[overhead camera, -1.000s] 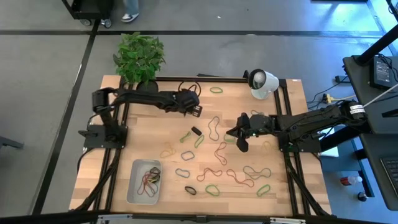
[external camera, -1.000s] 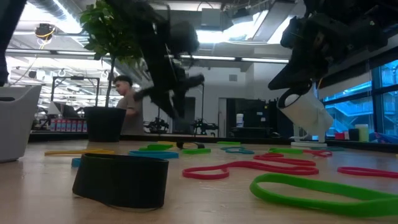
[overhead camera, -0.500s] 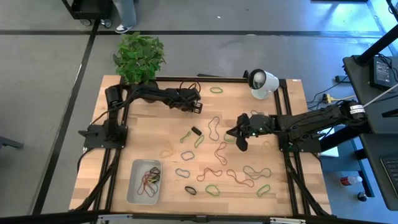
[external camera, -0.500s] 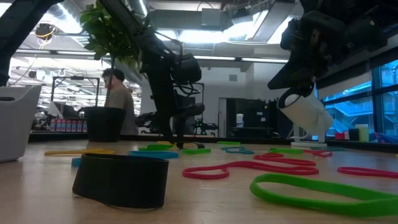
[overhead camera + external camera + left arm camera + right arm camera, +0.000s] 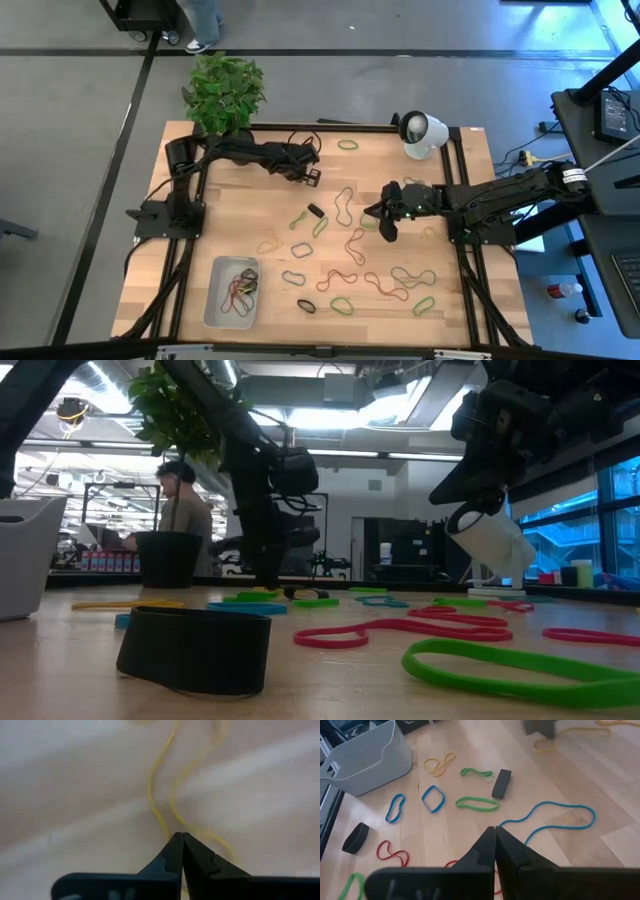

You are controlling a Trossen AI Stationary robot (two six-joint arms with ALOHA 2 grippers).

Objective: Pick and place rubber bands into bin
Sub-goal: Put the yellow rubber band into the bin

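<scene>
left gripper [image 5: 178,837] is pinched shut on a thin yellow rubber band [image 5: 162,800] at the table's far side. i think it is soft and floppy, so grab one strand. right gripper [image 5: 495,831] waits closed, empty. bin [image 5: 222,300] sits near.

Rubber bands and bin on the wooden surface

The pale grey bin [image 5: 232,291] sits by the surface's near left corner, holding several bands; green, red, tan and black rubber bands [image 5: 352,243] lie scattered flat across the middle and right.
</scene>
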